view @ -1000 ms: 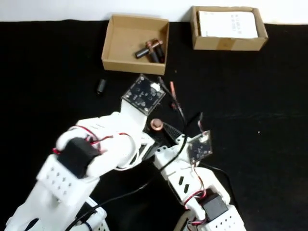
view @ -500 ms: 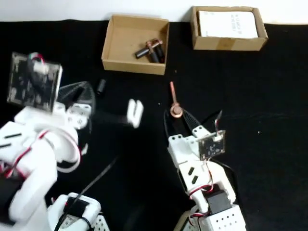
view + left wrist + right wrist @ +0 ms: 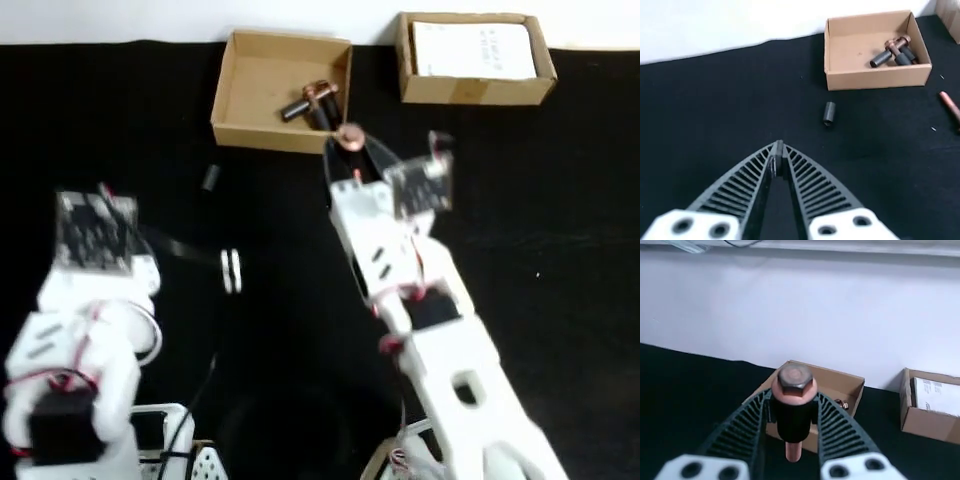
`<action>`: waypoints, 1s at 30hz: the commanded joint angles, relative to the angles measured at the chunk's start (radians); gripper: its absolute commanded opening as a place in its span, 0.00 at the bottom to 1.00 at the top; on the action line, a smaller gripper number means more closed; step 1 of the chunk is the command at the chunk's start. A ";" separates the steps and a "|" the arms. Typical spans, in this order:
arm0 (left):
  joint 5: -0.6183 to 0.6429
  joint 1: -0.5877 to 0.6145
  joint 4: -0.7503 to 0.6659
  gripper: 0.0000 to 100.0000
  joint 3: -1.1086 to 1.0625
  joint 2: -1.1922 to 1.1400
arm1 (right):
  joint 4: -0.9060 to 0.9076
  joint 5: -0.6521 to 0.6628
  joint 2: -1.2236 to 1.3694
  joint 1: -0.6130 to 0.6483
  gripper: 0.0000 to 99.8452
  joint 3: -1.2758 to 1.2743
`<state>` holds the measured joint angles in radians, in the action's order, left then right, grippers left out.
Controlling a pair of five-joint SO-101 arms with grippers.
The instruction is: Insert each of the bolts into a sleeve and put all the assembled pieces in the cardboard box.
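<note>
Though table point(image 3: 560, 250) black; wall point(image 3: 800, 305) white

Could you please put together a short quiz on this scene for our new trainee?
1. True or false: the left gripper has its fingers spread open.
2. What does the right gripper hold? A a bare bolt; B a sleeved bolt; C nothing.
3. Fill in: the loose sleeve lies on the table ____ the cardboard box.
Key: 1 false, they are shut; 2 B; 3 outside.
</note>
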<state>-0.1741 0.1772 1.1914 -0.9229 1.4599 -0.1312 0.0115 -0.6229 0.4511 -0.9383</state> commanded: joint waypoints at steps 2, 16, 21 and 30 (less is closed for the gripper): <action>-0.003 0.010 -0.167 0.01 -0.380 0.206 | -0.064 0.009 0.292 -0.012 0.01 0.275; 0.196 0.087 -0.525 0.01 -0.782 0.170 | -0.082 0.106 1.055 -0.042 0.01 0.978; 0.198 0.099 -0.605 0.01 -0.782 0.107 | -0.064 0.121 1.271 -0.044 0.02 1.190; 0.198 0.101 -0.721 0.04 -0.782 -0.018 | 0.088 0.118 1.489 -0.041 0.11 1.434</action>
<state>0.0192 0.2677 0.5071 -1.6778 1.4722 -0.0575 0.1266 0.8638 0.4204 0.3736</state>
